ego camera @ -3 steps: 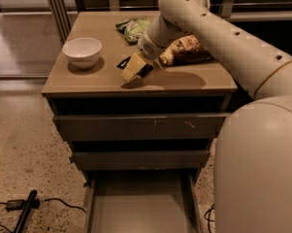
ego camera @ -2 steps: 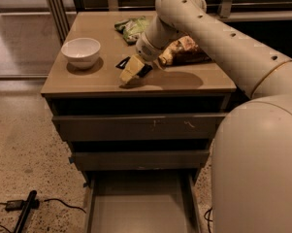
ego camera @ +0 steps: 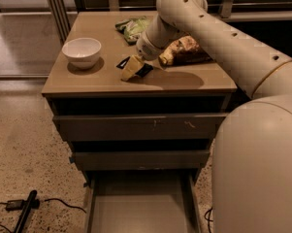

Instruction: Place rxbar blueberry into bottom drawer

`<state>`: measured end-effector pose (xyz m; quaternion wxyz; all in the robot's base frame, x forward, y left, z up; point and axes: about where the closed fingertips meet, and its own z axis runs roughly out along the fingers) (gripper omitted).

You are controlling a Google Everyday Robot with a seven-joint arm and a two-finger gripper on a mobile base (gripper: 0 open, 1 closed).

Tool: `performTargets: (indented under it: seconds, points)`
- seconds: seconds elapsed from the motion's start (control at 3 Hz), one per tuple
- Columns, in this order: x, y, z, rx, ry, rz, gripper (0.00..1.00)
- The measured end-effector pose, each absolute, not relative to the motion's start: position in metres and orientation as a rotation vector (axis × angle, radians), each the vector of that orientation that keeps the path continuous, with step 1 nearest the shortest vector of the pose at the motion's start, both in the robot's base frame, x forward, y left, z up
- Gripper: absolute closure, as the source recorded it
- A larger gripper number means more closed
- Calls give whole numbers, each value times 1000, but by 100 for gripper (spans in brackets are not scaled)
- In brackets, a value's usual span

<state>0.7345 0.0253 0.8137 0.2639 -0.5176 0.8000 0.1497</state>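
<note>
Scarcely shifted over the last second: same low spot on the cabinet top (ego camera: 73, 79) for the gripper (ego camera: 127, 75), same places for everything around it. Comes in from behind and to the right on the big cream arm (ego camera: 218, 38), bent steeply down to the wood. Stands over a grey-brown cabinet of three drawers: upper two pushed in, bottom drawer (ego camera: 140, 208) pulled out far below the gripper and nearer the camera, showing a plain grey floor. Just behind and to the right of the gripper, close by the wrist, yellow-brown chip bag (ego camera: 184, 50); straight behind, farther back on the top, green bag (ego camera: 133, 27). Off to the left, well apart, white bowl (ego camera: 82, 59), its pale inside and outer wall to be seen. Down at the tip, pale fingers (ego camera: 132, 67) half open, still closing on the rxbar blueberry (ego camera: 122, 62) at the cabinet top; dark navy wrapper poking out on either side, the left end with white print. Cannot tell whether lifted clear of the wood or resting on it.
</note>
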Motion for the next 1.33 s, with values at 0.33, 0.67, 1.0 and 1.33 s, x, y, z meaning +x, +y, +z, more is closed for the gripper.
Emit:
performTargets:
  seconds: [0.33, 0.67, 1.0, 1.33]
  points:
    - [735, 25, 814, -1399, 2163, 405, 69]
    - [735, 25, 814, -1399, 2163, 405, 93]
    - [735, 25, 814, -1399, 2163, 405, 100]
    - [735, 25, 814, -1399, 2163, 405, 100]
